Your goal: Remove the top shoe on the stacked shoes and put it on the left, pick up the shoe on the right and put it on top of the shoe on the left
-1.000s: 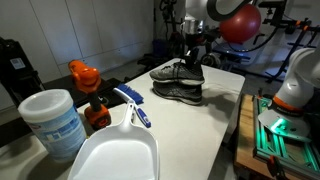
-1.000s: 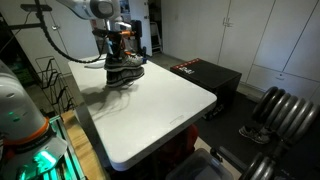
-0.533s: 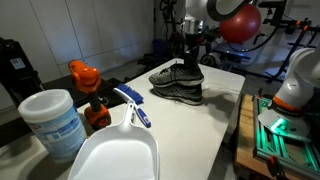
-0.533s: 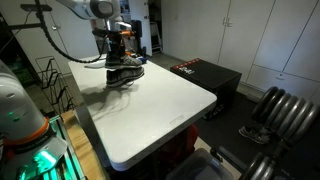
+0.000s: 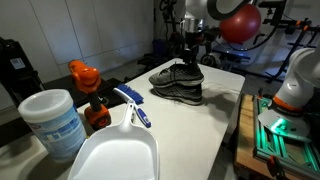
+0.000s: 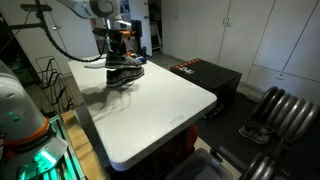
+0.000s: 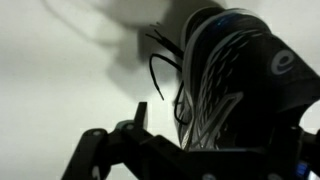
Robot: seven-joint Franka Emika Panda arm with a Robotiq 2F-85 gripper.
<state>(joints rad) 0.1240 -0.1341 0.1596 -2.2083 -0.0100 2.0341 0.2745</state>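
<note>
A: Where's the pair?
B: Stacked sneakers point(image 5: 177, 85) make one pile on the bench point(image 5: 215, 125), upper centre of frame. Top sneaker point(image 5: 181, 72) lies on the bottom sneaker point(image 5: 178, 95), touching.

A: End effector?
B: End effector point(image 5: 190, 60) is right over the pile at the top sneaker. Jaws apart. In the wrist view one finger point(image 7: 139, 118) is clear of the shoe's side, with bare bench and a lace loop point(image 7: 160, 80) between. Nothing clamped.

A: Step?
B: No lone shoe lies apart, so it's either the first grab or the last release. The jaws have just opened and the hand is rising, so it's the release.

A: Next move?
B: Rise straight up and mind the laces.

A: Room?
B: In an exterior view the pile point(image 6: 125, 70) is upper left, near the bench's far end, so not much margin there. The bench is wide and bare toward lower right. A black box point(image 6: 205, 72) stands off the bench's edge. The dustpan point(image 5: 115, 150), tub point(image 5: 52, 120) and orange power drill point(image 5: 85, 85) crowd the lower left, well apart from the shoes.
</note>
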